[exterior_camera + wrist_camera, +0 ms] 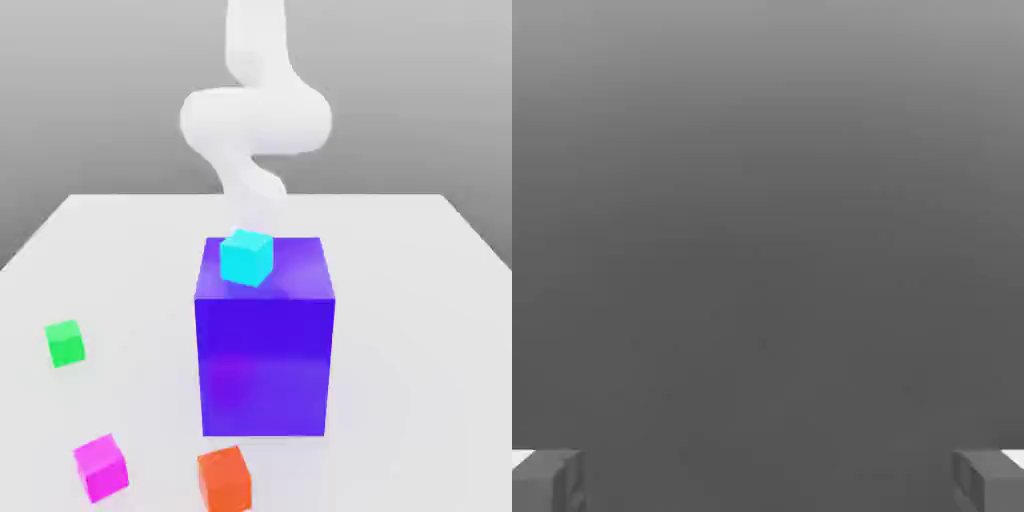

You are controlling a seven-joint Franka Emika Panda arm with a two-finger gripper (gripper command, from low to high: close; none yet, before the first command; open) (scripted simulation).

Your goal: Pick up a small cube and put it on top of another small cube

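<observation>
Okay, gripper (768, 482) wide open, nothing between the fingers (570, 482). Arm (256, 120) upper centre of the exterior view. Cyan cube (247, 258) near centre, in front of the big blue-purple block's (265, 365) top or on it, can't tell. Magenta cube (101, 468) lower left on the table (420, 330), green cube (66, 343) left, orange cube (225, 480) bottom edge.

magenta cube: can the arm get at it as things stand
Probably yes: the magenta cube sits apart on the table, nothing on top, and the pincer is open, though the arm looks to be behind the big block.
</observation>
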